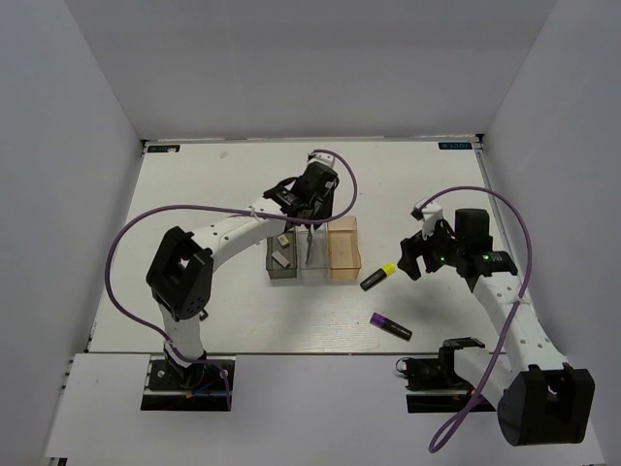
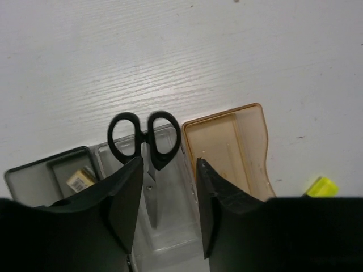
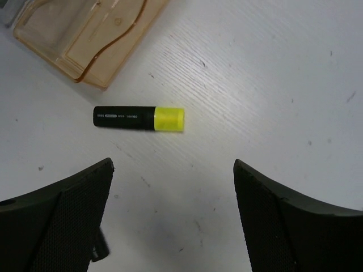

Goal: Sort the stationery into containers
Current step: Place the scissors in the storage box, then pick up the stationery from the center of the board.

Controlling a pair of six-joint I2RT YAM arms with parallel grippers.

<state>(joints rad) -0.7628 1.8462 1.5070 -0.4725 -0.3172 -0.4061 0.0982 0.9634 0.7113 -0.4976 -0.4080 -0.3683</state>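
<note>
The three joined bins stand mid-table: dark grey, clear and amber. Black-handled scissors lie in the clear bin, handles on its far rim, blade pointing down inside. My left gripper is open just above them, touching nothing. Two erasers lie in the dark bin; one shows in the left wrist view. A yellow-ended marker lies on the table beside the amber bin. My right gripper is open and empty, hovering near it. A purple-ended marker lies nearer the front.
The amber bin holds nothing. A small dark end of something shows by my right gripper's left finger. The right arm's purple cable loops above the table's right side. White walls enclose the table.
</note>
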